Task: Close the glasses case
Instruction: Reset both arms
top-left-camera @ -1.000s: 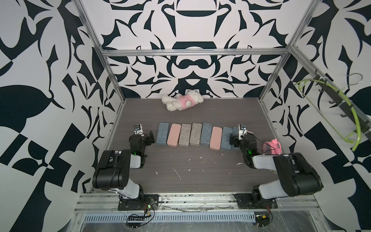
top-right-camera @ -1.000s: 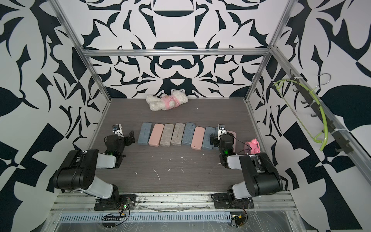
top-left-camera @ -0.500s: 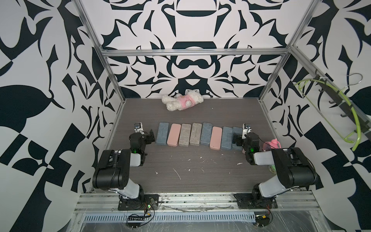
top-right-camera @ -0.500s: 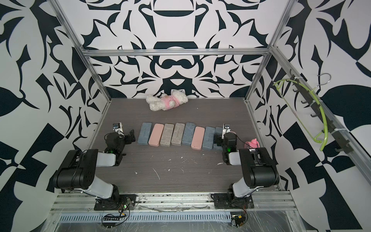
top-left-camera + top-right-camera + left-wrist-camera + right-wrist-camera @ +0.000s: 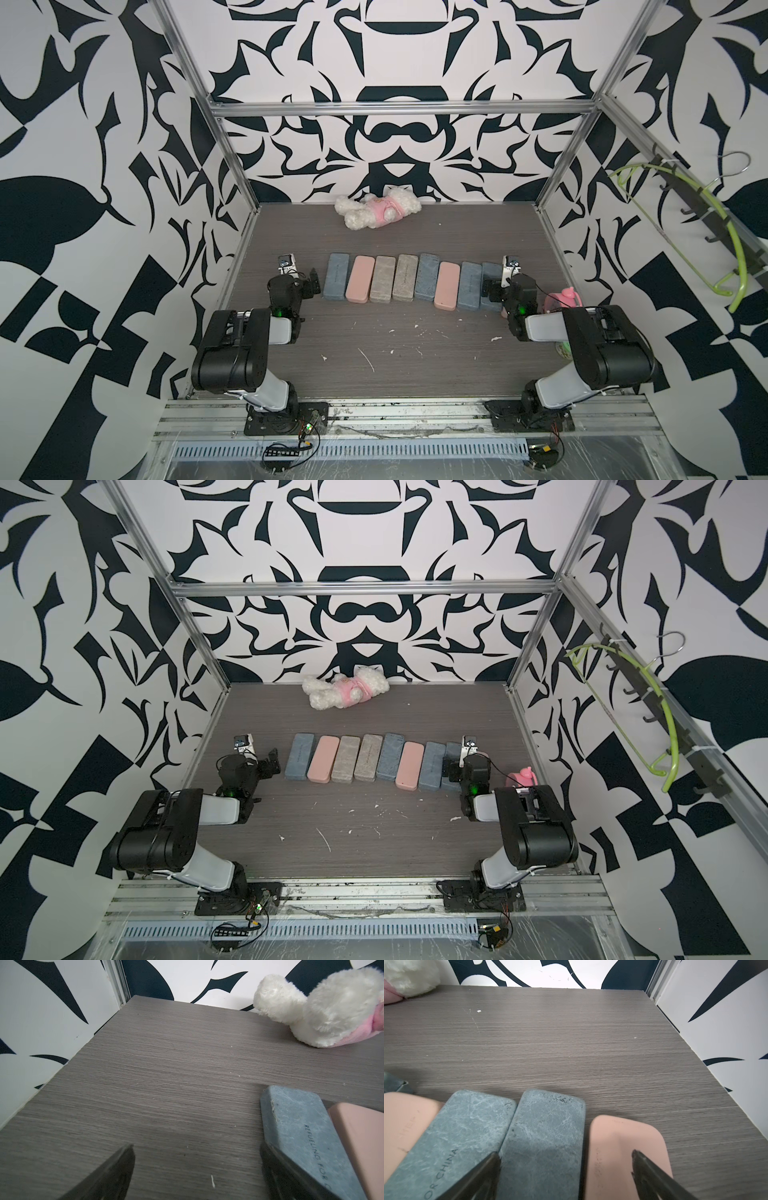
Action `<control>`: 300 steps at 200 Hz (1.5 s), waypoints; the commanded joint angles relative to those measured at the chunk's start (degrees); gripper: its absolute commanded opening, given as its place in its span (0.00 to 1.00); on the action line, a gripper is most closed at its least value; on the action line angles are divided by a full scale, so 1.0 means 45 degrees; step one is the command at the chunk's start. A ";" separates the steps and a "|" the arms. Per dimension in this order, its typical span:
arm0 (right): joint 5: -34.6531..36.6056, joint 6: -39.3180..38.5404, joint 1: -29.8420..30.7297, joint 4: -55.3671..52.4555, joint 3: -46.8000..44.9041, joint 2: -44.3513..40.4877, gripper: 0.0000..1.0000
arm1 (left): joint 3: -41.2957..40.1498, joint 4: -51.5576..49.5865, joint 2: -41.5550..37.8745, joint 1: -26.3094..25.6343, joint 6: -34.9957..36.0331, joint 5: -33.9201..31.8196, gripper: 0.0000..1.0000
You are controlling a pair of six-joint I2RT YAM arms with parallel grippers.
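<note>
Left gripper (image 5: 196,1147): spread wide, holding nothing.
Right gripper (image 5: 564,1153): spread wide, empty; blue-grey marbled glasses case (image 5: 548,1136) below, between its fingers.
Progress: every case we see looks shut.

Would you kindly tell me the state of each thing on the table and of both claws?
Row of blue, pink and grey glasses cases: all shut, lying flat.
White fluffy plush toy in pink: lying down.
Left claw: open, empty.
Right claw: open, empty, over the row's end.
</note>
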 commanded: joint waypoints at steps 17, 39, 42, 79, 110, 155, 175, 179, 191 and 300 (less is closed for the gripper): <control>-0.0045 0.0205 0.0041 0.0468 0.0278 -0.0096 1.00 | 0.0133 -0.0063 -0.0146 -0.0017 0.0094 0.0089 0.99; -0.0020 0.0195 0.0040 0.0457 0.0257 -0.0133 1.00 | 0.0114 -0.0038 -0.0141 -0.0017 0.0096 0.0091 0.99; -0.0029 0.0205 0.0052 0.0462 0.0258 -0.0111 1.00 | 0.0114 -0.0047 -0.0153 -0.0017 0.0085 0.0091 0.99; -0.0025 0.0201 0.0039 0.0468 0.0274 -0.0108 1.00 | 0.0131 -0.0058 -0.0165 -0.0017 0.0093 0.0110 0.99; -0.0137 0.0194 0.0054 0.0478 0.0251 -0.0126 1.00 | 0.0178 -0.0149 -0.0154 -0.0017 0.0192 0.0371 0.99; -0.5705 -0.1282 -0.0502 0.2356 -0.0956 -0.0340 0.98 | -0.0296 0.0642 -0.0199 -0.0006 0.1763 0.4097 0.99; -0.5769 -0.1253 -0.0551 0.2129 -0.0838 -0.0357 0.96 | -0.0170 0.0327 -0.0232 -0.0015 0.1649 0.3827 0.99; -0.5779 -0.1248 -0.0551 0.2109 -0.0838 -0.0355 0.96 | -0.0160 0.0326 -0.0239 -0.0012 0.1634 0.3797 0.99; -0.5506 -0.1216 -0.0554 0.1925 -0.0725 -0.0300 0.95 | -0.0023 0.0173 -0.0186 -0.0009 0.1467 0.3399 0.99; -0.3784 -0.0039 -0.0866 0.0539 0.0329 0.0112 1.00 | 0.0563 -0.0830 -0.0069 0.0008 0.0708 0.1638 0.99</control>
